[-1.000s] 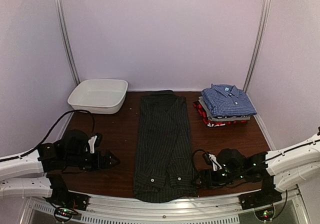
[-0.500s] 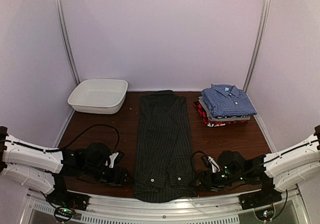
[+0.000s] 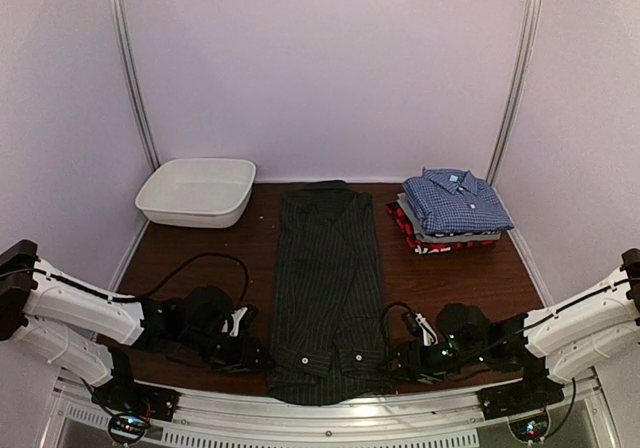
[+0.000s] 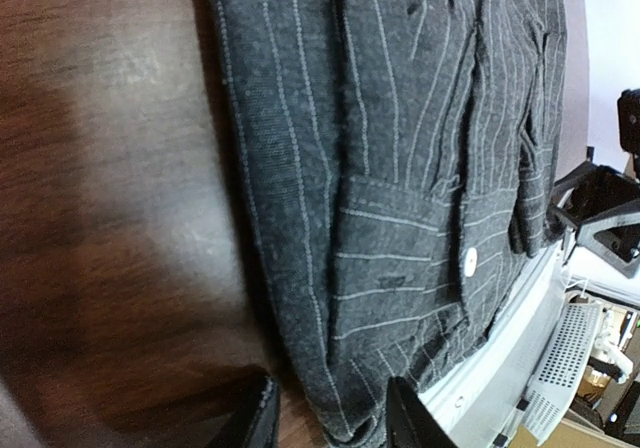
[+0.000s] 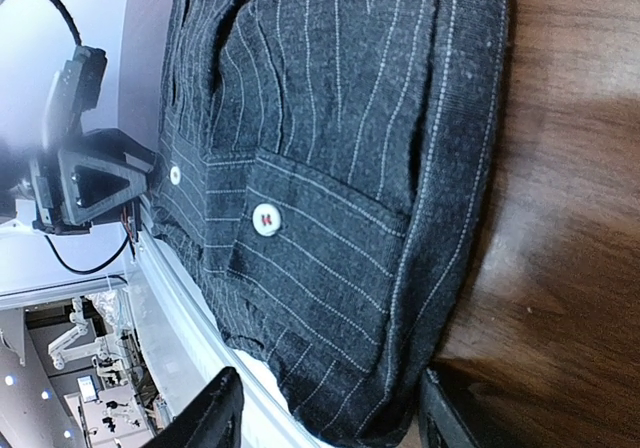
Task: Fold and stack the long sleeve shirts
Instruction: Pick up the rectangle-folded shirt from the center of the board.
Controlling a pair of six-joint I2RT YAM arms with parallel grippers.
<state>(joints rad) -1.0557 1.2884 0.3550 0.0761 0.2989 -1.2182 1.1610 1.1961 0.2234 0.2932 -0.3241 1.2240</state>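
A black pinstriped long sleeve shirt point(image 3: 328, 288) lies flat and lengthwise in the middle of the table, collar at the far end. Its near hem reaches the table's front edge. My left gripper point(image 3: 260, 356) is low at the shirt's near left corner. In the left wrist view the hem corner point(image 4: 340, 368) sits between the parted fingers of that gripper point(image 4: 333, 420). My right gripper point(image 3: 395, 358) is at the near right corner, open, its fingers wide on either side of the cloth point(image 5: 330, 368). Folded shirts, a blue checked one on top, are stacked at the back right point(image 3: 452, 213).
A white plastic tub point(image 3: 197, 190) stands at the back left. A metal rail point(image 3: 330, 410) runs along the table's near edge, right under the shirt's hem. Bare brown wood point(image 3: 200, 268) shows on both sides of the shirt.
My left arm has swung right from the table's left side to the shirt's near left corner, its jaws narrowing. The right gripper has stayed at its corner and narrowed a little.
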